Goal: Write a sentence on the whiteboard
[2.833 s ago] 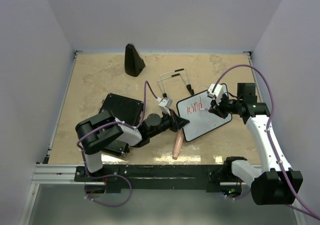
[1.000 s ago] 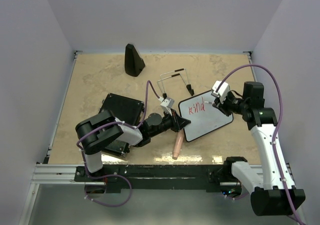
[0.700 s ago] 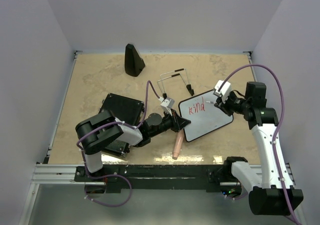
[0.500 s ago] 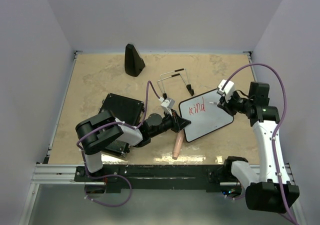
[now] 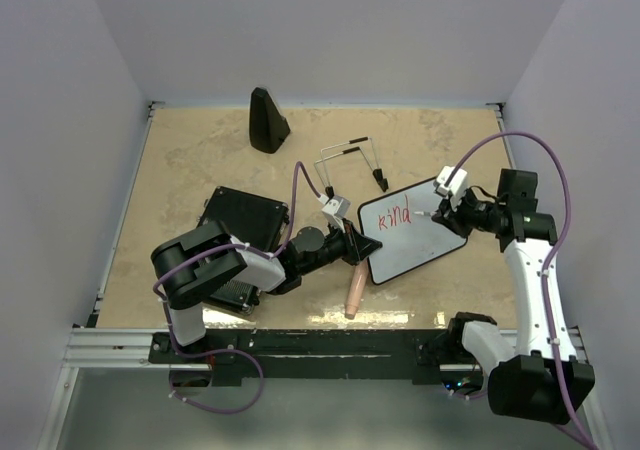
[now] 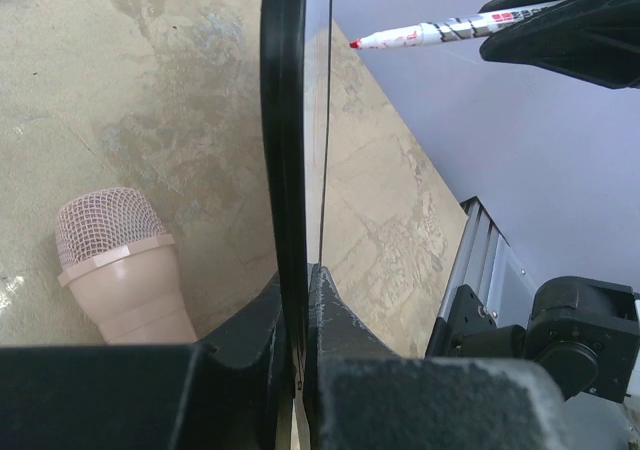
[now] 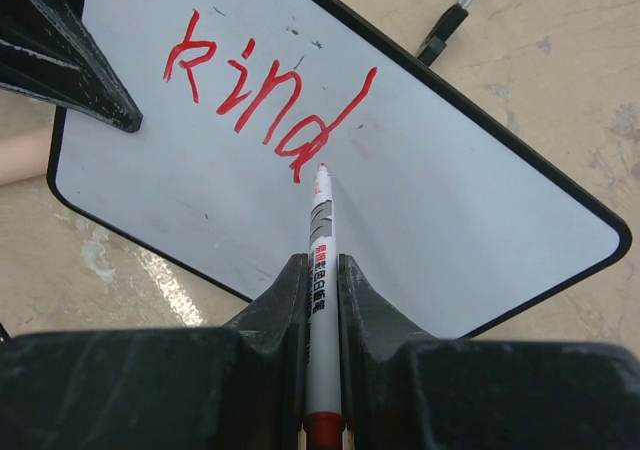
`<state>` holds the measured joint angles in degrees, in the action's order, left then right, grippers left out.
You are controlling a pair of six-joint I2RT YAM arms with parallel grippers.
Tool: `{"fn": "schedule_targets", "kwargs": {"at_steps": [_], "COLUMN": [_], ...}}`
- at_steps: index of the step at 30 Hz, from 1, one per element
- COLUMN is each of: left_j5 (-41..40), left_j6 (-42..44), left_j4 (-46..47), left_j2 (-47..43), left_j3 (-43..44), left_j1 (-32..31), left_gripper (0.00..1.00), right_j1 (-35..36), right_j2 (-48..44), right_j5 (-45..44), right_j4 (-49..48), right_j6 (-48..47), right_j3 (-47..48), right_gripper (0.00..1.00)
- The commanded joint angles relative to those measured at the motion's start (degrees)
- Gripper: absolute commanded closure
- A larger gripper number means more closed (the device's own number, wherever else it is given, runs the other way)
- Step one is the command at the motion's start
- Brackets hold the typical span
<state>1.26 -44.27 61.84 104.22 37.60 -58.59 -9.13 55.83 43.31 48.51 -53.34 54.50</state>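
Note:
The whiteboard (image 5: pixel 412 232) lies tilted at centre right, with "kind" written on it in red; it also shows in the right wrist view (image 7: pixel 420 210). My left gripper (image 5: pixel 362 247) is shut on its left edge, seen edge-on in the left wrist view (image 6: pixel 285 170). My right gripper (image 5: pixel 452 213) is shut on a white marker (image 7: pixel 320 270) with a red tip, held just off the board right of the "d". The marker also shows in the left wrist view (image 6: pixel 440 33).
A pink microphone (image 5: pixel 353 290) lies below the board's left end. A black ribbed case (image 5: pixel 243 225) sits under my left arm. A black cone (image 5: pixel 267 120) stands at the back. Black wire stand legs (image 5: pixel 350 160) lie behind the board.
My right gripper has drawn back to the right with the marker, away from the written word. The board has been turned slightly. My left arm has hardly moved.

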Motion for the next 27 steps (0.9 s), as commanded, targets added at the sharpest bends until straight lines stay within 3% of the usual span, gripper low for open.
{"fn": "schedule_targets", "kwargs": {"at_steps": [1, 16, 27], "left_j5": [1.20, 1.91, 1.73], "left_j6": [3.49, 3.40, 3.58], "left_j4": [0.65, 0.82, 0.91], "left_j2": [-1.57, -0.87, -0.95], "left_j3": [-0.95, -0.34, -0.34], "left_j1": [-0.56, -0.56, -0.56], "left_gripper": [1.00, 1.00, 1.00], "right_j1": [-0.28, -0.28, -0.28], "right_j2": [0.94, 2.88, 4.46], "right_j5": [1.61, 0.90, -0.51], "right_j4": [-2.54, -7.03, 2.98], "right_j6": [-0.19, 2.72, -6.50], "right_j3": [-0.36, -1.76, -1.50], "right_gripper": [1.00, 1.00, 1.00]}}
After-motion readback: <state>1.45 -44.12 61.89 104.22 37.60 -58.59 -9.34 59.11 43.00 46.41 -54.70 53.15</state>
